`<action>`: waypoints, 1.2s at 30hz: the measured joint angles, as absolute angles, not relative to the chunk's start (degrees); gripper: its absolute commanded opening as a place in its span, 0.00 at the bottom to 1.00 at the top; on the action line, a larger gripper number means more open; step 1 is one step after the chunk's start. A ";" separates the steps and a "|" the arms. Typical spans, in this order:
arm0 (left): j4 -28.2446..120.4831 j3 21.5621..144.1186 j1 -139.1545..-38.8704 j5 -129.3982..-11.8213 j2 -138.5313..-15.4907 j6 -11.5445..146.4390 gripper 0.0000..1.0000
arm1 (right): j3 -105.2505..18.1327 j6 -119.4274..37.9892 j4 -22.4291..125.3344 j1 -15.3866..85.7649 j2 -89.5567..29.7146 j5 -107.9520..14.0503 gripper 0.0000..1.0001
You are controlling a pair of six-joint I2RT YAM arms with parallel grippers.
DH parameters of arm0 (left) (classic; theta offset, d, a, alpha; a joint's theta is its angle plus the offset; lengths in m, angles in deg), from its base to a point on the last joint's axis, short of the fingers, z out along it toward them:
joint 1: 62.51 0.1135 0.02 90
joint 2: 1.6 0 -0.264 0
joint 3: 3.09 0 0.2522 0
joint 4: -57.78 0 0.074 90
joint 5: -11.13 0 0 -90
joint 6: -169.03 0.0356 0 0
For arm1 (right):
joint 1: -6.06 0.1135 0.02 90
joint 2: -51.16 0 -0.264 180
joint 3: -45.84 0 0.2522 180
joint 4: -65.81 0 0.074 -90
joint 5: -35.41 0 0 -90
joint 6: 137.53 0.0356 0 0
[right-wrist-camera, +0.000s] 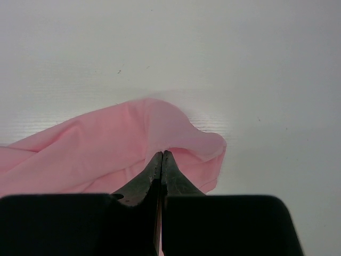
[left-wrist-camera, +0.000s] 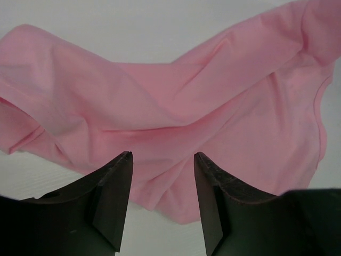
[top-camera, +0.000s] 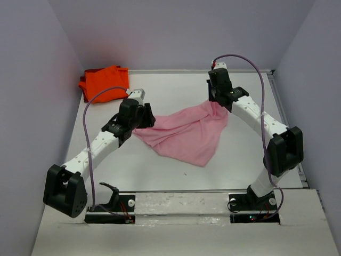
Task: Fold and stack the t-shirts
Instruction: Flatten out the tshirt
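Pink t-shirt: crumpled and sprawled mid-worktop, right between the two arms, one tip pointing toward the near edge. Nothing flat about it yet.
Orange t-shirt: folded in the far-left corner on top of a dark red one, well apart from the action, no arm near it.
Worktop: plain white, carrying all three shirts.
Right fingers: clenched tight, no gap at the tips, with pink cloth pinched right there. It's a rounded bit of edge at the shirt's far-right end. From overhead the fabric seems drawn up toward that grip.
Left fingers: released and spread wide, poised at the shirt's left side, folds of pink showing through the gap. They are gripping nothing. Whether the tips touch the cloth, I cannot tell.
Step in hand: by my reading, getting a two-point hold on the pink shirt so it can be stretched out flat. One side is caught and the other is waiting.
Progress: partway. The pink shirt is not folded, but the orange one is folded and stacked on the dark red one.
Next move calls for: the left fingers to settle onto a clean edge on their side and close on it, ideally on a corner that answers the right's. Then both arms draw apart to take out the slack and lay the shirt flat.
Watch for: the left side is a mess of overlapping folds, so closing on a thick bunch would likely leave a twist in the cloth.
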State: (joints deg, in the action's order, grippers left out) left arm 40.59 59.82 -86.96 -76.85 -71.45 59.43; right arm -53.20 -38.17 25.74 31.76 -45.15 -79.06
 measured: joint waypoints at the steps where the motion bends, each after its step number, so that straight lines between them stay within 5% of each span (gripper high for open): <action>1: 39.61 59.79 -86.96 -76.22 -72.34 60.09 0.57 | -53.13 -38.08 25.77 31.76 -45.15 -78.93 0.00; 27: 26.13 61.02 -94.24 -75.65 -89.96 68.46 0.51 | -52.39 -37.25 25.98 31.76 -44.08 -78.56 0.00; 34: 26.04 62.50 -94.74 -77.40 -92.15 68.50 0.05 | -52.24 -37.27 25.98 31.76 -43.14 -78.58 0.00; 36: 25.99 62.59 -94.78 -77.72 -92.56 68.39 0.00 | -52.13 -37.32 25.98 31.76 -43.01 -78.60 0.00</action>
State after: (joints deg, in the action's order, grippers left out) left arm 25.99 62.59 -94.78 -77.72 -92.56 68.39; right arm -52.13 -37.32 25.98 31.76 -43.01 -78.60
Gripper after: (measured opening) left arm 0.114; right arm 0.009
